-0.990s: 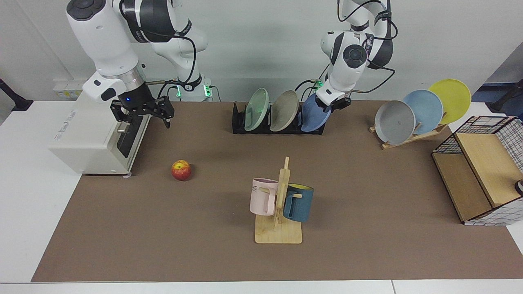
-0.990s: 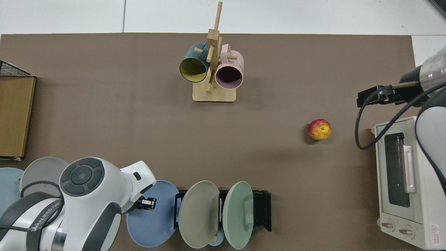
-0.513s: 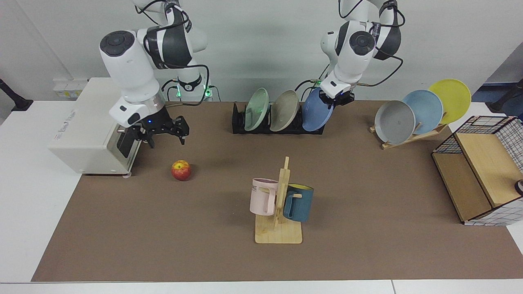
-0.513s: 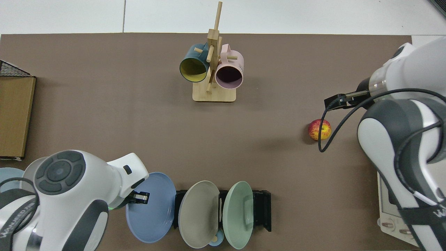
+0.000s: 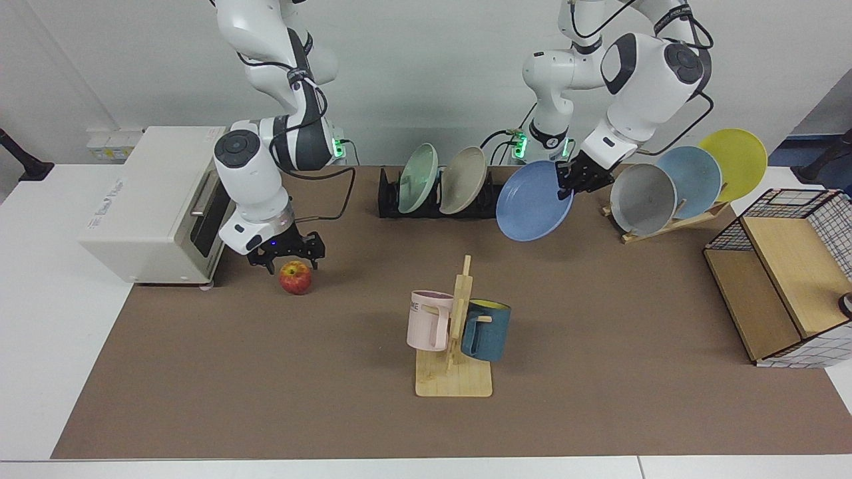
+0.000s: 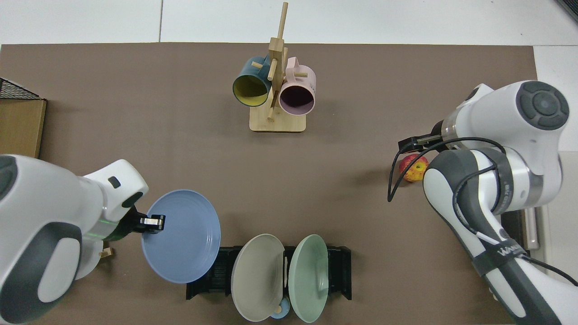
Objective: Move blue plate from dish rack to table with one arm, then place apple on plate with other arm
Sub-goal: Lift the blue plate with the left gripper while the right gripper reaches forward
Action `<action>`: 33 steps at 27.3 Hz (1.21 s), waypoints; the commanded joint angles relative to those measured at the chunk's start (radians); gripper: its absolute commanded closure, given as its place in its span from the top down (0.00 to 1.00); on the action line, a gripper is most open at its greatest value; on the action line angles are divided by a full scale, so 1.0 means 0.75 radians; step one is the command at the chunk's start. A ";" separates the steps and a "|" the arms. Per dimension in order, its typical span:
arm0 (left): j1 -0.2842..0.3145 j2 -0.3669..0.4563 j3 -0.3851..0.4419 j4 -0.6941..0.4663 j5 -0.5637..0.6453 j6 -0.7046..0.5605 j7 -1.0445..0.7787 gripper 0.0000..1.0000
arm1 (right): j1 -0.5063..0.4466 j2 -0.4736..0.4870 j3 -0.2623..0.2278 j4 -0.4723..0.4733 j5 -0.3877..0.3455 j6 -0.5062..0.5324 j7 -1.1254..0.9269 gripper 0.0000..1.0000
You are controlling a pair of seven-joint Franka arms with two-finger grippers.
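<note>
Facing camera across table (image 5: 599,399), top camera overhead, both covering whole mat

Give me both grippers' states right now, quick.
Left gripper: shut on the round periwinkle blue plate, clear of the black slotted dish rack.
Right gripper: open, just above the small red apple.

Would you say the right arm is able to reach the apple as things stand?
Probably yes. The right gripper hangs open just above the apple, with nothing between them. The toaster oven stands off to one side, and the left gripper holds the blue plate well away from it.
</note>
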 commanded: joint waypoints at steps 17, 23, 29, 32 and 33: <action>-0.011 0.443 -0.242 0.029 -0.483 0.633 0.109 0.00 | -0.024 0.130 -0.001 -0.156 -0.007 0.225 -0.009 0.39; -0.021 0.470 -0.293 0.013 -0.474 0.699 0.093 0.00 | -0.026 0.105 -0.009 -0.123 -0.007 0.141 -0.027 0.11; -0.072 0.468 -0.295 -0.020 -0.458 0.756 0.060 0.16 | -0.024 0.040 -0.011 -0.054 -0.007 0.035 -0.025 0.11; -0.083 0.468 -0.297 -0.020 -0.458 0.758 0.036 0.29 | -0.012 0.011 -0.011 -0.007 -0.007 -0.024 -0.019 0.11; -0.085 0.468 -0.297 -0.020 -0.458 0.758 0.033 0.34 | -0.008 0.005 -0.013 0.014 -0.007 -0.053 -0.017 0.10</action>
